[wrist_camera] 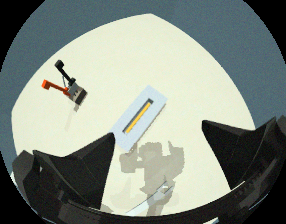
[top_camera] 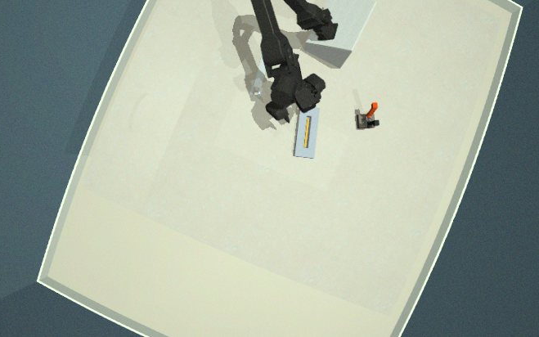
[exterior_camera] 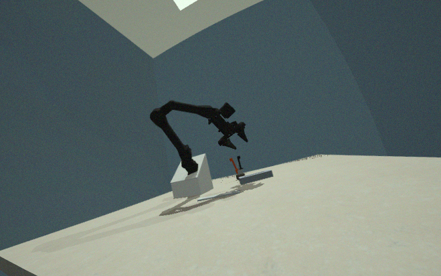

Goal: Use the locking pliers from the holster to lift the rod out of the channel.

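While the claw (top_camera: pixel 295 116) (exterior_camera: pixel 241 145) (wrist_camera: pixel 159 131) hangs above the table (top_camera: pixel 221 208) (exterior_camera: pixel 318 222) (wrist_camera: pixel 184 75), tipped downward, its two fingers stand wide apart with nothing between them. The yellow rod (top_camera: pixel 307 132) (wrist_camera: pixel 138 118) lies lengthwise in the narrow channel of a pale blue-grey block (top_camera: pixel 312 144) (exterior_camera: pixel 257 177) (wrist_camera: pixel 158 94). From the wrist, the rod appears ahead of the claw, in the span between the two fingertips but below them, and untouched. The near end of the block shows close to the left-hand fingertip in that view; the exterior view shows a gap of air between claw and block.

The locking pliers (top_camera: pixel 372 110) (exterior_camera: pixel 233 165) (wrist_camera: pixel 55 88) stand in their small dark holster (top_camera: pixel 361 121) (wrist_camera: pixel 81 96), one handle orange and the other black, both pointing up and spread from each other. They are off to one side of the claw, well apart from it: in the wrist view they sit up and left, outside the span of the fingers, with the block nearer the middle. How their jaws stand cannot be made out.

A silvery flat tool (top_camera: pixel 256 85) (exterior_camera: pixel 211 197) (wrist_camera: pixel 149 201) lies on the table on the other side of the block from the pliers. The arm's shadow falls partly across it. The arm itself rises from a white wedge-shaped base (top_camera: pixel 347 33) (exterior_camera: pixel 186 186).
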You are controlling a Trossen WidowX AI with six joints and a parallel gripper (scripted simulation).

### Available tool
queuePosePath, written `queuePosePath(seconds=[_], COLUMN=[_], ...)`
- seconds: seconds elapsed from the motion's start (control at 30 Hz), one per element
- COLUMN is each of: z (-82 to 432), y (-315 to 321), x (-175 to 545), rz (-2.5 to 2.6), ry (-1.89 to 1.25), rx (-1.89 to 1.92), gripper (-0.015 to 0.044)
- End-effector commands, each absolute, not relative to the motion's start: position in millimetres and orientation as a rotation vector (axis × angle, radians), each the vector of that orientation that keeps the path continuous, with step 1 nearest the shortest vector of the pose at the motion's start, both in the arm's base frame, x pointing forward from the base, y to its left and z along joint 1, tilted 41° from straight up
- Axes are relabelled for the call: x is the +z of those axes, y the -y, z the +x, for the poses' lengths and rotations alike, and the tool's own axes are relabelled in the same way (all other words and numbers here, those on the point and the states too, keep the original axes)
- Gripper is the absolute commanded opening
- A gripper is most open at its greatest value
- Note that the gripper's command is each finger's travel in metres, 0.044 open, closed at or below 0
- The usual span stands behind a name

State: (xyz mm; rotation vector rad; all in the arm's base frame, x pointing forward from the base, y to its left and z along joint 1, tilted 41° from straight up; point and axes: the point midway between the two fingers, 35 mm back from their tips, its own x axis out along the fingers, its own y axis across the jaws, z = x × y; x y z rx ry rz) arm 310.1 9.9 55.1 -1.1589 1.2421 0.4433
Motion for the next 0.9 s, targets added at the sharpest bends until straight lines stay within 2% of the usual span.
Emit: queuePosePath(seconds=[0.0, 0.1, 0.67, 0.87], z=[252.9, 246.2, 246.2, 257.2], y=[3.0, 5.2, 5.2, -15.1], x=[4.9, 2.3, 2.3, -16.3], rz=[-1.739, -1.805, -1.805, -1.804], ry=[-1.705, -1.756, -1.756, -1.753], rx=[1.112, 1.23, 1.23, 1.23], gripper=[0.044, 0.044, 0.044, 0.044])
